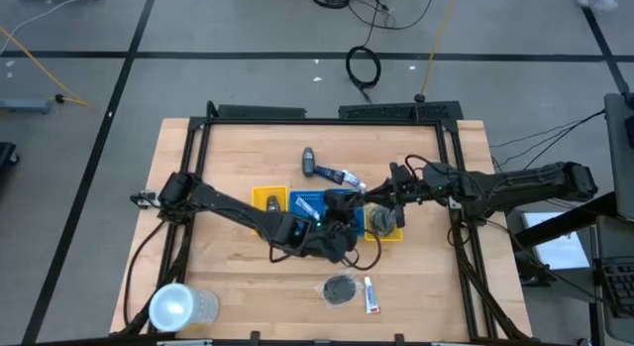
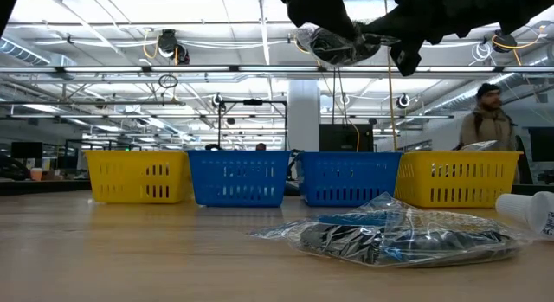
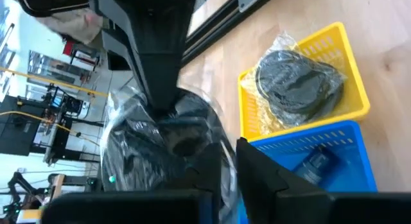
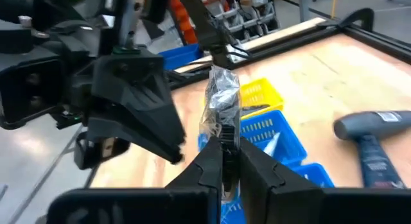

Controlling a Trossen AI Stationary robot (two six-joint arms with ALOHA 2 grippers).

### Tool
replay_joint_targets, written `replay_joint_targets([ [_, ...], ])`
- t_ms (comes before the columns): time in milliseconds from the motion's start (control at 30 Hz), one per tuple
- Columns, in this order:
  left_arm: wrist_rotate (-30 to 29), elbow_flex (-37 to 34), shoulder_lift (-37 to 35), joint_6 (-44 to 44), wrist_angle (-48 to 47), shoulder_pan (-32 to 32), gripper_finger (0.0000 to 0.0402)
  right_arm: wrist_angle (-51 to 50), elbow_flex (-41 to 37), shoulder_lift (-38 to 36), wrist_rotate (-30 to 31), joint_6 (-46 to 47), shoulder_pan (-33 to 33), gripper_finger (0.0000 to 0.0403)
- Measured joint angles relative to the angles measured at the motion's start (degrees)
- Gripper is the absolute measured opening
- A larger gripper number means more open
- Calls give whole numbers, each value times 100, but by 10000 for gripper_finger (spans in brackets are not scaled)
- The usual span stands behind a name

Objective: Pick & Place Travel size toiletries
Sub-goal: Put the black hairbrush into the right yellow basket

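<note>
Both of my tools meet above the trays at mid-desk. My right tool (image 4: 223, 161) is clenched on the crinkled clear wrap of a bagged dark mesh puff (image 4: 221, 99), which stands upright between its fingers. My left tool (image 3: 221, 166) sits against the same bagged puff from the opposite side; whether it grips or has let go I cannot tell. Directly beneath both tools lie the blue trays (image 1: 322, 202), with a yellow tray (image 1: 268, 198) beside my left tool and another (image 1: 391, 233) below my right tool. A second bagged puff (image 3: 297, 88) rests in that yellow tray. Beyond the tools lies a dark hand tool (image 1: 309, 163); on my near side, on the bare desk (image 1: 238, 153), lie a third bagged puff (image 1: 341, 288) and a white tube (image 1: 371, 296).
</note>
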Motion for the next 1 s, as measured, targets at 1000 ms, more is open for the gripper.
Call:
replay_joint_targets([
  [1000, -731, 0, -7, -1738, -1477, -2, 85, -3984, 0, -1193, 355, 1694, -168, 16],
])
